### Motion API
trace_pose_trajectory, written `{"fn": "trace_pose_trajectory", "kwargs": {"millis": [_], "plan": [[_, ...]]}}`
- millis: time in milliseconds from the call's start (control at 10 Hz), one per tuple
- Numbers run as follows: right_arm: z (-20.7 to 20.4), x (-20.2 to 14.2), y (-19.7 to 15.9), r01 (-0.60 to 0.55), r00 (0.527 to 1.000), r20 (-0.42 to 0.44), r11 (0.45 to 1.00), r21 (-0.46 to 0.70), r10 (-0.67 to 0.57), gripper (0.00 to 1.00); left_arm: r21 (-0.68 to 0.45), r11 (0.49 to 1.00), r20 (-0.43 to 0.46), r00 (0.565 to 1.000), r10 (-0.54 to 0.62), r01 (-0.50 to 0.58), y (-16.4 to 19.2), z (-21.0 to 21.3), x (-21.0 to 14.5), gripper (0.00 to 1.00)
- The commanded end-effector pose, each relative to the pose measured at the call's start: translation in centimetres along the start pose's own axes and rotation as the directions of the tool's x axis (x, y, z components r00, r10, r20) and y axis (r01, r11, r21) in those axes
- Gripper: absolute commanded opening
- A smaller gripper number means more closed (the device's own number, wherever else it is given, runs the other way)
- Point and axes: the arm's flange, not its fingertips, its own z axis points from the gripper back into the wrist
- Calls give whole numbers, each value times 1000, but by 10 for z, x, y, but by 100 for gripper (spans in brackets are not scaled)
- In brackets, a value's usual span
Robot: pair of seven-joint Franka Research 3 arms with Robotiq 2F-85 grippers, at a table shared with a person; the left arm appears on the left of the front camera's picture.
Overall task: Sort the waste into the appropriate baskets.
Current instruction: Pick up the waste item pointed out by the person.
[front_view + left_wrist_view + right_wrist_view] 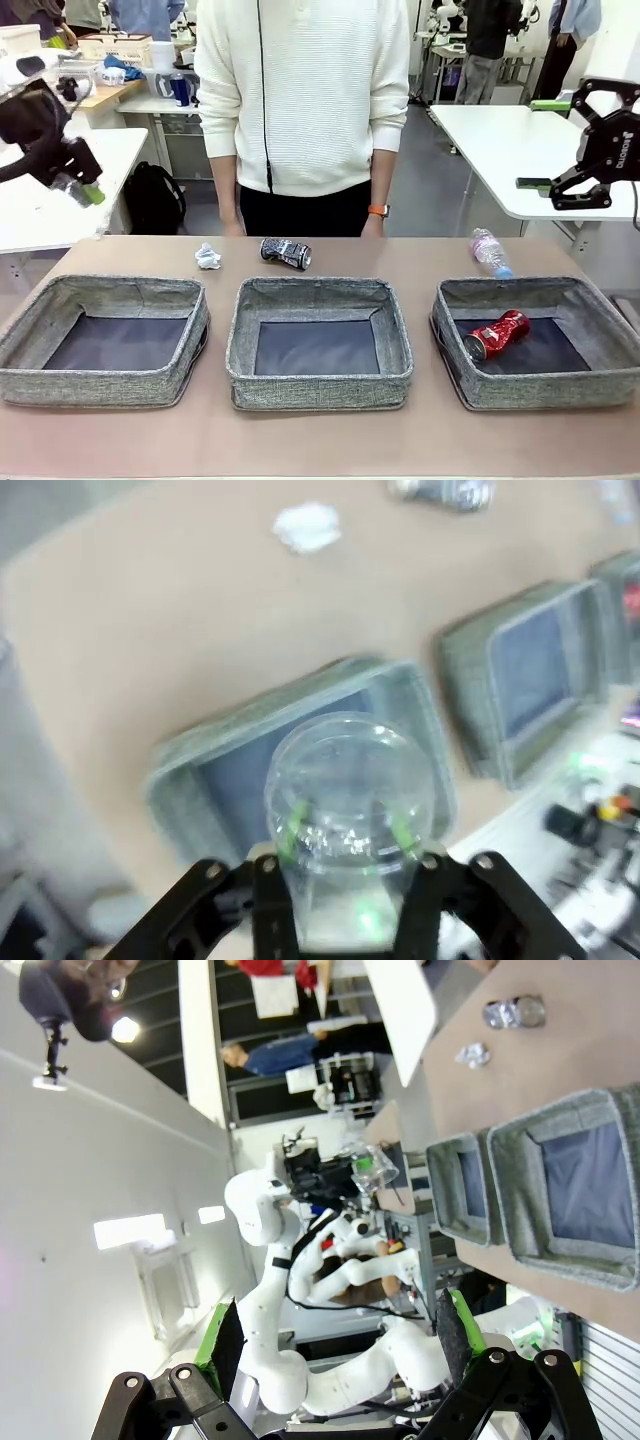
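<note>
While the left end effector (82, 190) hangs above the worktop's left edge clamped on the clear plastic cup (68, 185), the right end effector (545, 185) gapes empty; the crushed red can (497, 333) lies in the basket (610, 375) by the right edge. Left wrist view: green pads (295, 830) pinch the cup. Right wrist view: fingers wide apart, nothing between.

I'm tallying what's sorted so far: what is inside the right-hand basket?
One crushed red can lies alone on the right basket's dark bottom. Its near wall hides the closest strip of floor.
</note>
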Motion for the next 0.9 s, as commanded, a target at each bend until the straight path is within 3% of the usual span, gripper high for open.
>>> {"fn": "trace_pose_trajectory", "kwargs": {"millis": [0, 400, 500, 600, 700, 800], "plan": [[-3, 0, 4, 19, 1000, 8, 1000, 21, -20, 100, 93, 996, -31, 999, 13, -11, 11, 1, -7, 32], [-3, 0, 4, 19, 1000, 8, 1000, 21, -20, 100, 51, 999, -27, 1000, 0, 2, 11, -1, -3, 33], [-3, 0, 4, 19, 1000, 8, 1000, 21, -20, 100, 123, 984, -125, 981, 146, -131, -6, -10, -6, 33], [-3, 0, 4, 19, 1000, 8, 1000, 21, -20, 100, 205, 971, -166, 973, 160, -125, -43, 2, -2, 33], [-3, 0, 4, 19, 1000, 8, 1000, 21, -20, 100, 278, 946, -203, 953, 225, -165, -101, 14, 9, 33], [-3, 0, 4, 19, 1000, 8, 1000, 21, -20, 100, 306, 936, -303, 914, 269, -174, -149, 17, 15, 33]]}}
